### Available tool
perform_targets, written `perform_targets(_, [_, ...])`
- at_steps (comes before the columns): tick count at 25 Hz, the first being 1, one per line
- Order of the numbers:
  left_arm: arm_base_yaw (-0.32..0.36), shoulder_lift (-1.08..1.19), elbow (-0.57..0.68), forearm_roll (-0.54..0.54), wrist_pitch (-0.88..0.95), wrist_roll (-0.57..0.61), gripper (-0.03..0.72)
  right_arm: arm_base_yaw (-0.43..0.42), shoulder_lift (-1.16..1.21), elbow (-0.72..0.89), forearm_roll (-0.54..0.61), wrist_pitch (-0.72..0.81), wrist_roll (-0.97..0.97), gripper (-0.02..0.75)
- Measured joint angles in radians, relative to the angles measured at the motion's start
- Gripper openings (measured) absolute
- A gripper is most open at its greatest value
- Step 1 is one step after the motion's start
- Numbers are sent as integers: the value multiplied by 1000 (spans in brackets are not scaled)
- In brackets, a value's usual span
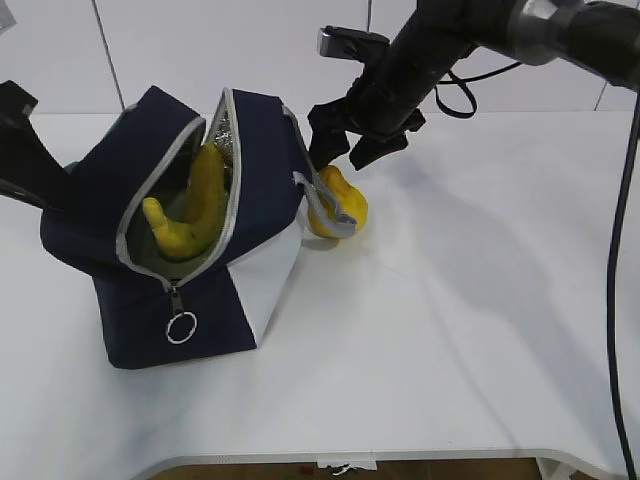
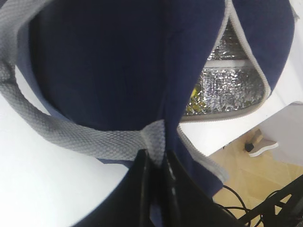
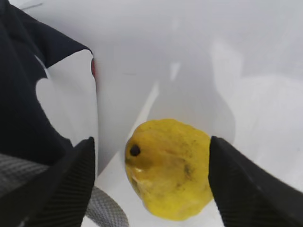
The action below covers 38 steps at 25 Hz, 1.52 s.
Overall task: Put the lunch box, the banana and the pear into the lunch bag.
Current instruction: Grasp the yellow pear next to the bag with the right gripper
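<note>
While the lunch bag [image 1: 190, 230] sat on the white counter [image 1: 450, 330] w/ its zipper mouth gaping toward the camera, one banana [image 1: 195, 205] stood inside it, curved against the silver foil lining [image 2: 227, 85], stem end poking up near the opening. One pear [image 1: 338, 205] lay on the counter just beside the bag's right side, touching or nearly touching a grey strap handle [image 1: 325, 205] that looped across its front; that strap and the bag's white side panel [image 1: 265, 275] crowded the pear's left. The zipper's ring pull [image 1: 181, 327] hung at the low front of the opening. Lunch box couldn't be made out in any view; whether it sat under the banana, can't tell. The right arm came in from upper right, angled down, its right end effector [image 1: 345, 145] poised directly over the pear, fingers [image 3: 246, 184] spread wide and released, one each side of the fruit in the wrist view, not touching it. The left arm reached in low from the left edge, mostly out of frame; the left end effector [image 2: 156, 189] was clenched on the bag's navy fabric where the other grey strap [image 2: 71, 137] was sewn on, pinching it tight between the two dark fingers. Count: 1 bag, 1 banana, 1 pear, 2 strap handles, 2 arms. Cables [image 1: 625, 250] hung down at far right, clear of the work.
</note>
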Motion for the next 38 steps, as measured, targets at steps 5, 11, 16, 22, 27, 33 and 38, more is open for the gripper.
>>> perform_targets(5, [0, 0, 0, 0, 0, 0, 9, 0, 4, 0, 0, -10, 0, 575])
perform_targets(11, [0, 0, 0, 0, 0, 0, 9, 0, 16, 0, 0, -14, 0, 574])
perform_targets(16, [0, 0, 0, 6, 0, 0, 9, 0, 23, 0, 0, -19, 0, 574])
perform_targets(22, [0, 0, 0, 6, 0, 0, 9, 0, 33, 0, 0, -22, 0, 574])
perform_targets(27, [0, 0, 0, 6, 0, 0, 9, 0, 33, 0, 0, -22, 0, 500])
perform_targets(33, [0, 0, 0, 8, 0, 0, 9, 0, 33, -2, 0, -11, 0, 267])
perform_targets(38, [0, 0, 0, 8, 2, 0, 9, 0, 33, -7, -23, 1, 0, 237])
